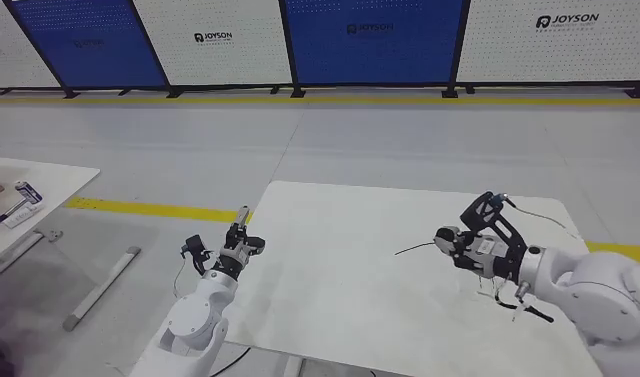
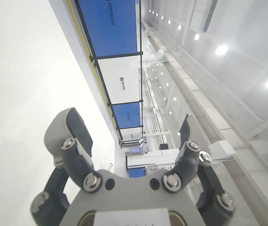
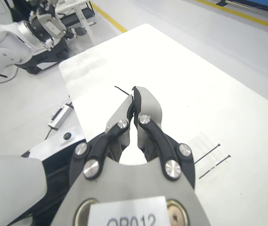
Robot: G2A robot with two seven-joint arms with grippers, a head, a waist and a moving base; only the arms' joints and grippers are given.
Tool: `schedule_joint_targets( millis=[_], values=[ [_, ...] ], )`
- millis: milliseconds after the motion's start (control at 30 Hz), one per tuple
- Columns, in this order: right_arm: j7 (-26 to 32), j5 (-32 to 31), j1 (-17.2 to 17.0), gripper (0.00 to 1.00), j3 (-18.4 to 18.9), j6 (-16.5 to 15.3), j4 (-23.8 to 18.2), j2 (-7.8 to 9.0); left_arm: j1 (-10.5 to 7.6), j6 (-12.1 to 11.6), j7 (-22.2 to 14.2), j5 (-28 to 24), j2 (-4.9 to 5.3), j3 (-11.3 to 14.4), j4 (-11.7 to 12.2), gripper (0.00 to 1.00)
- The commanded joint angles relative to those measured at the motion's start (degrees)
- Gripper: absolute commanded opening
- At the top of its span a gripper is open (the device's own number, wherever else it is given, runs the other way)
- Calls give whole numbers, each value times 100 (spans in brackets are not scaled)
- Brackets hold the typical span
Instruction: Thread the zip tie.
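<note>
Right gripper [image 3: 133, 94], above the white rectangular table [image 3: 183, 76], clamps a thin black plastic zip tie [image 3: 122, 91]; left gripper [image 2: 129, 128], at the table's edge, gapes empty. Threading apparently not begun.

Top view: overhead, facing table [image 1: 350, 277]. Right wrist: close, shares table. Left wrist: tilted, seemingly toward ceiling [image 2: 218, 71].

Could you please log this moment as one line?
right gripper: shut on zip tie | left gripper: open, empty | two spare zip ties: on table
</note>
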Motion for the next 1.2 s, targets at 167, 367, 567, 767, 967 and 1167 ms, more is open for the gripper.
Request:
schedule_joint_targets(
  millis=[167, 367, 567, 767, 967, 1167],
  values=[
    [-541, -425, 124, 0, -421, 0, 300, 63, 0, 0, 0, 0, 0, 0, 0, 100],
    [-541, -425, 124, 0, -421, 0, 300, 63, 0, 0, 0, 0, 0, 0, 0, 100],
    [-541, -425, 124, 0, -421, 0, 300, 63, -89, 359, -165, -65, 5, 9, -79, 100],
    [-541, -425, 124, 0, -421, 0, 300, 63, -247, 1473, -411, 106, 36, 24, -634, 100],
    [-541, -425, 124, 0, -421, 0, 300, 63, -432, 1948, -995, 93, 137, 422, -553, 100],
    [-541, -425, 124, 0, -421, 0, 300, 63, -764, 1948, -858, 3, 232, 882, -288, 100]
  ],
)
